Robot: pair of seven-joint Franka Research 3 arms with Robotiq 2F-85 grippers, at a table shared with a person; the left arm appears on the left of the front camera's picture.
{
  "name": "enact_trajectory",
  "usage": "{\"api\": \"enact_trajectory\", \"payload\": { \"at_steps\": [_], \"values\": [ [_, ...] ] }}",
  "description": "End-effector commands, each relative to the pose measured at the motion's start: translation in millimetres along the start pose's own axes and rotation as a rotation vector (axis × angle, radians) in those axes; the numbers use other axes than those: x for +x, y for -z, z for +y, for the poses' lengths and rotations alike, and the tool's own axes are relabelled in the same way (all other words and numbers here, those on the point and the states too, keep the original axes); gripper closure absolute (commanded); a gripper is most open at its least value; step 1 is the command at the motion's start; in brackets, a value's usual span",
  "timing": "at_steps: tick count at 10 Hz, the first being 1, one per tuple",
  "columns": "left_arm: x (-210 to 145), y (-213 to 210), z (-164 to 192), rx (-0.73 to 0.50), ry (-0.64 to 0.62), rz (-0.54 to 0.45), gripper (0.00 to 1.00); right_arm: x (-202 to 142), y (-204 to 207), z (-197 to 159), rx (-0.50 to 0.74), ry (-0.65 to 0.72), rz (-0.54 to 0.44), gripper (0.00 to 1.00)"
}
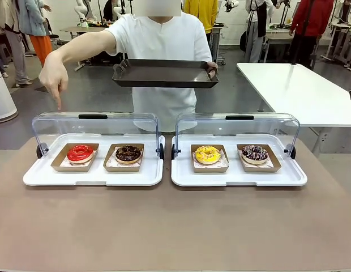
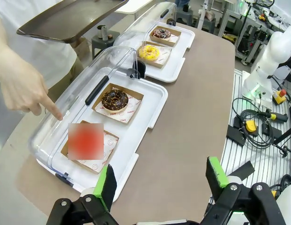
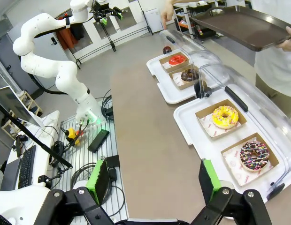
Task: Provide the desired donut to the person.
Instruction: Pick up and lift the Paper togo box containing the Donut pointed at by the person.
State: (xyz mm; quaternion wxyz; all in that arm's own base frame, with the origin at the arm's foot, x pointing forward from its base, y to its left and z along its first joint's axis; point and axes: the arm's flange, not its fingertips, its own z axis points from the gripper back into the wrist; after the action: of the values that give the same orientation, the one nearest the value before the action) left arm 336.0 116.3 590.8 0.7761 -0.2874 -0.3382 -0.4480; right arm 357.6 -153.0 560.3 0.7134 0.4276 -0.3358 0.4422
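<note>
A person in a white shirt stands across the table, holding up a dark tray. The person's pointing hand aims a finger down at the clear lid behind a red donut. That donut sits in a cardboard box at the left end of the left white tray, beside a chocolate donut. The right white tray holds a yellow donut and a sprinkled donut. Both grippers — the left gripper and the right gripper — hover above the table's near side, fingers spread apart, holding nothing.
</note>
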Motion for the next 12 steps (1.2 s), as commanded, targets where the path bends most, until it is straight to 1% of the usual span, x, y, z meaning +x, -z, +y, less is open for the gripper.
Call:
{"api": "enact_trajectory", "payload": {
  "at_steps": [1, 3, 4, 5, 6, 7, 8, 9, 10, 11, 12],
  "values": [
    [-0.3, -0.5, 0.7, -0.007, 0.019, -0.012, 0.0, -0.3, 0.0, -0.2, 0.007, -0.004, -0.012, 0.0],
    [-0.3, -0.5, 0.7, -0.007, 0.019, -0.012, 0.0, -0.3, 0.0, -0.2, 0.007, -0.004, -0.012, 0.0],
    [0.0, 0.0, 0.0, 0.0, 0.0, 0.0, 0.0, -0.3, 0.0, -0.2, 0.007, -0.004, -0.012, 0.0],
    [15.0, 5.1, -11.8, 0.01, 0.147, 0.13, 0.0, -0.3, 0.0, -0.2, 0.007, -0.004, -0.012, 0.0],
    [45.4, 26.3, -3.7, -0.011, 0.201, 0.321, 0.0, -0.3, 0.0, -0.2, 0.007, -0.004, -0.012, 0.0],
    [65.3, 50.3, 5.7, 0.016, 0.231, 0.431, 0.0, -0.3, 0.0, -0.2, 0.007, -0.004, -0.012, 0.0],
    [80.8, 84.1, 10.9, -0.006, 0.273, 0.628, 0.0, -0.3, 0.0, -0.2, 0.007, -0.004, -0.012, 0.0],
    [83.6, 118.8, 10.2, 0.006, 0.344, 0.834, 0.0, -0.3, 0.0, -0.2, 0.007, -0.004, -0.012, 0.0],
    [79.7, 151.4, 15.6, 0.04, 0.418, 1.013, 0.0, -0.3, 0.0, -0.2, 0.007, -0.004, -0.012, 0.0],
    [72.2, 180.7, 24.4, 0.044, 0.474, 1.147, 0.0, -0.3, 0.0, -0.2, 0.007, -0.004, -0.012, 0.0],
    [60.2, 202.8, 32.6, 0.011, 0.516, 1.178, 0.0, -0.3, 0.0, -0.2, 0.007, -0.004, -0.012, 0.0]
  ]
}}
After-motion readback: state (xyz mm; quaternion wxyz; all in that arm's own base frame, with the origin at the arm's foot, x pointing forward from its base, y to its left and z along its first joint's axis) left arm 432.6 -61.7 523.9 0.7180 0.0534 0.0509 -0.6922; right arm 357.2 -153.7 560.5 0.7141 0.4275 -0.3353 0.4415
